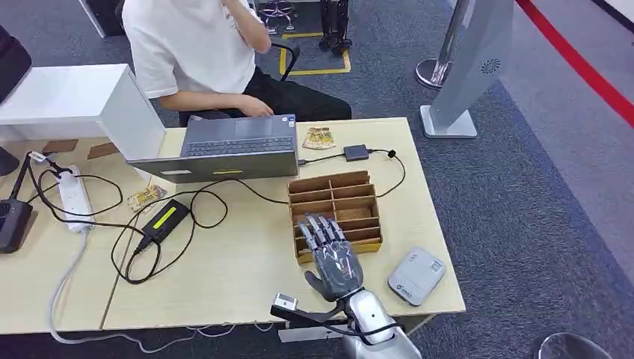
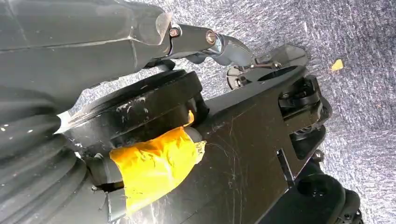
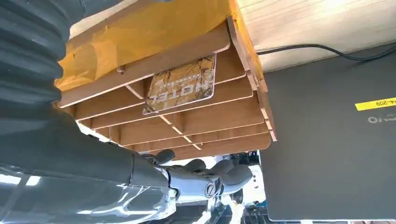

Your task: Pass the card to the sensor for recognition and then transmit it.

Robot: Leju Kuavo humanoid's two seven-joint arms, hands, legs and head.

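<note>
My right hand point(image 1: 334, 258): stretched forward over the near end of the wooden card rack point(image 1: 336, 212), palm down, fingers point(image 1: 320, 230) spread apart and lying across the rack's nearest slots; I hold nothing. In my right wrist view the fingers point(image 3: 219, 172) reach out just beside the rack's dividers.
My left hand: my left wrist view looks down at grey carpet point(image 2: 359, 93); I cannot tell how its fingers lie.
Card point(image 3: 183, 85): a hotel key card with a tan branch pattern and the word HOTEL on it, sitting in one slot of the rack, leaning against a divider. My fingers are near it but apart from it.
Card rack: brown wood, two columns of slots, standing on the pale wooden table point(image 1: 247, 262) toward its right half, yellow tape along one side.
Sensor point(image 1: 416, 276): a flat grey-white card reader with rounded corners, lying on the table just to the right of my hand, near the table's front right corner.
Laptop point(image 1: 224, 149): grey, open, beyond the rack, its back toward me.
Person point(image 1: 202, 45): in a white shirt, seated behind the laptop, one hand at its keyboard.
Power brick point(image 1: 164, 221): black with a yellow label, left of the rack, among looping black cables.
Power strip point(image 1: 75, 198): white, near the table's left side.
</note>
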